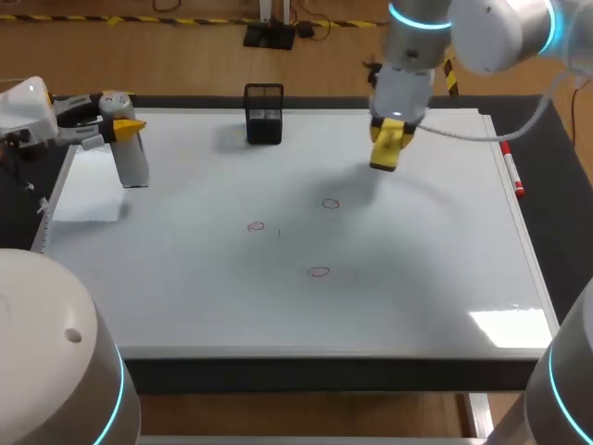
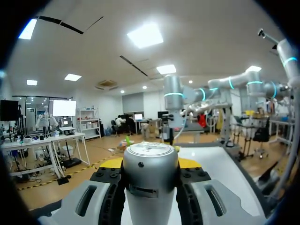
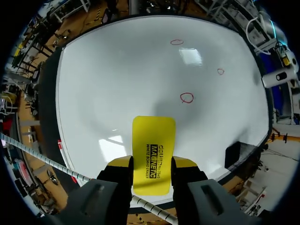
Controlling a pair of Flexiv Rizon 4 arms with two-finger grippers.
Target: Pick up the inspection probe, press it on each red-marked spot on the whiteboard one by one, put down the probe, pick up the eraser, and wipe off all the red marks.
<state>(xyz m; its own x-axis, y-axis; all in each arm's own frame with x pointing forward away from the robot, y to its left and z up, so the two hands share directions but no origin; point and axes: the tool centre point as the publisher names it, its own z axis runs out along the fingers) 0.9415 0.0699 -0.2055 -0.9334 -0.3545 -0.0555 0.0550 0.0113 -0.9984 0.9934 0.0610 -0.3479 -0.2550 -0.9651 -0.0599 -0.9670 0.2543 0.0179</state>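
Observation:
The whiteboard [image 1: 426, 278] lies flat and covers the table. On it are three small red circles [image 1: 331, 204] [image 1: 257, 226] [image 1: 319, 272]. At the board's far left corner my left gripper [image 1: 125, 130] is shut on the inspection probe [image 1: 135, 164], a grey cylinder hanging down just above the board. In the left wrist view the probe [image 2: 150, 180] fills the gap between the fingers. My right gripper [image 1: 389, 130] is shut on the yellow eraser [image 1: 386, 151], above the board, behind the rear red circle. The eraser [image 3: 153, 152] points toward the nearest circle [image 3: 187, 97].
A black mesh holder [image 1: 264, 113] stands at the board's far edge, between the two grippers, and shows beside the right gripper [image 3: 239, 155]. A red marker [image 1: 512, 172] lies along the board's right rim. A pale patch [image 1: 88, 199] lies near the left edge.

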